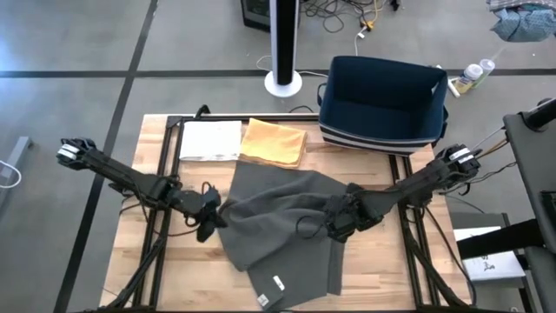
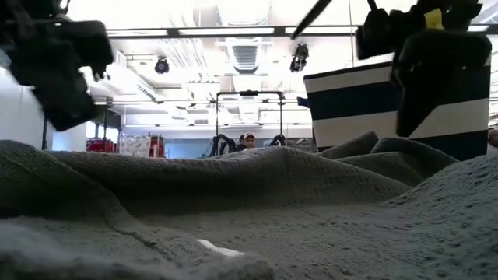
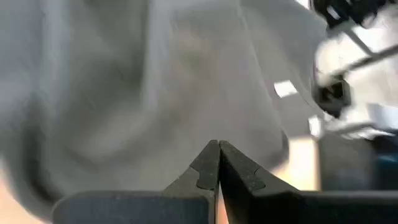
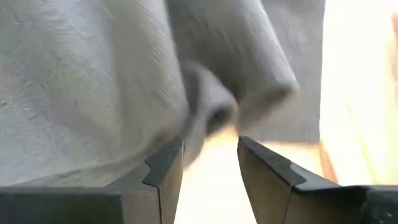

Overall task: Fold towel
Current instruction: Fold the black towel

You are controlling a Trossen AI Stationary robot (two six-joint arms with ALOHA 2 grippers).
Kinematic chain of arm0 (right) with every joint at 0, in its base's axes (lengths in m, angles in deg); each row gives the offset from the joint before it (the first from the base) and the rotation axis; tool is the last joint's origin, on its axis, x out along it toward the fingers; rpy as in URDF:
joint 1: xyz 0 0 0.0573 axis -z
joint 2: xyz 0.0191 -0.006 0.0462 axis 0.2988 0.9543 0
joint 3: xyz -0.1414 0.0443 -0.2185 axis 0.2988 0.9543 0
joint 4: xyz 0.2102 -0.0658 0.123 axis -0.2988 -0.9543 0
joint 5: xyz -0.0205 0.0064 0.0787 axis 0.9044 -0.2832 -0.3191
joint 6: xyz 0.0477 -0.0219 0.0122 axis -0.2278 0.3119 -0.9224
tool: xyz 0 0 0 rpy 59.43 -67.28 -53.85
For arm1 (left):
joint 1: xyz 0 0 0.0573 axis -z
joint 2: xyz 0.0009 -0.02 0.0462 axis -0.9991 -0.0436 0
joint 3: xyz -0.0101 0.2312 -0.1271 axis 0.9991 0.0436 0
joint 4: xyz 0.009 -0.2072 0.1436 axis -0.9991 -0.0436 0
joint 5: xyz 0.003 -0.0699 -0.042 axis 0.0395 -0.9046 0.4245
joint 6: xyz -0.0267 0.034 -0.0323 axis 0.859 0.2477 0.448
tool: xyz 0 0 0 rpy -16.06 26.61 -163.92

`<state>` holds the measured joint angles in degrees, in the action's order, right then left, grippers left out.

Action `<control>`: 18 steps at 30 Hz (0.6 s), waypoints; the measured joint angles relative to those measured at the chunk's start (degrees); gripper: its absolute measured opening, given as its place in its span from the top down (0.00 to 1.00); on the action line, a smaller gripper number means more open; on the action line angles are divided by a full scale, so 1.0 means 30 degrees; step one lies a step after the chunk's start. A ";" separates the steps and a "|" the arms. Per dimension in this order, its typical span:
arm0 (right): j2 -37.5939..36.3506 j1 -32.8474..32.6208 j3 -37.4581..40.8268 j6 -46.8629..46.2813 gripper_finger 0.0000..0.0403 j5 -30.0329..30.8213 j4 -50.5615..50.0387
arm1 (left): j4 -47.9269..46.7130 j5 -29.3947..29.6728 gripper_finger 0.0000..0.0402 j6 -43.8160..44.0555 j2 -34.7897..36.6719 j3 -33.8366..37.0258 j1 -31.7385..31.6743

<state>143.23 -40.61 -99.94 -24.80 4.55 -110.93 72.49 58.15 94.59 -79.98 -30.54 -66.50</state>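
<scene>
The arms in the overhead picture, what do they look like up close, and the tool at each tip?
Both are thin, dark, jointed arms with pale grey housings at their outer ends and black cables looping near the wrists. The left tool and right tool are black, each with two flat, wedge-shaped fingers bearing stepped notches.

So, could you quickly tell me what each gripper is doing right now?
Left gripper: shut, at the grey towel's left edge; a grip cannot be told.
Right gripper: open, at the towel's right side.

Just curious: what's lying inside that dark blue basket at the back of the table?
From above, the basket shows only its dark blue lining; nothing visible inside. The near wall's shadow hides part of the floor, so something small could be hidden.
</scene>
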 joint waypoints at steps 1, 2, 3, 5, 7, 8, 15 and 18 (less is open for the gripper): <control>-0.0318 -0.0006 0.0179 -0.0793 0.63 -0.0226 0.0105 | -0.0731 -0.0418 1.00 0.0984 -0.0027 0.0186 0.0144; -0.0634 -0.0006 0.0416 -0.1585 0.62 -0.0378 0.0311 | -0.1606 -0.0703 1.00 0.1940 -0.0094 0.0301 0.0284; -0.0942 -0.0001 0.0716 -0.2357 0.62 -0.0443 0.0697 | -0.2267 -0.0862 1.00 0.2793 -0.0114 0.0334 0.0429; -0.1556 0.0129 0.1409 -0.3853 0.61 -0.0471 0.2149 | -0.3942 -0.1316 0.99 0.4008 -0.0073 0.0342 0.0755; -0.1976 0.0439 0.2259 -0.4604 0.62 -0.0795 0.3815 | -0.5710 -0.1755 0.98 0.4765 -0.0092 0.0447 0.1011; -0.2108 0.0574 0.2702 -0.4917 0.62 -0.0890 0.4498 | -0.6183 -0.1816 0.97 0.5065 -0.0090 0.0470 0.1102; -0.2154 0.2024 0.4960 -0.6083 0.64 -0.1099 0.9542 | -0.3273 -0.1404 0.91 0.5708 -0.0169 0.1861 0.1126; -0.2154 0.2454 0.5124 -0.6514 0.65 -0.1098 1.0155 | -0.1152 -0.1105 0.87 0.5703 -0.0322 0.2836 0.1126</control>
<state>136.77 -33.25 -84.57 -44.34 1.25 -80.46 69.03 54.84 111.70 -80.94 -22.03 -63.12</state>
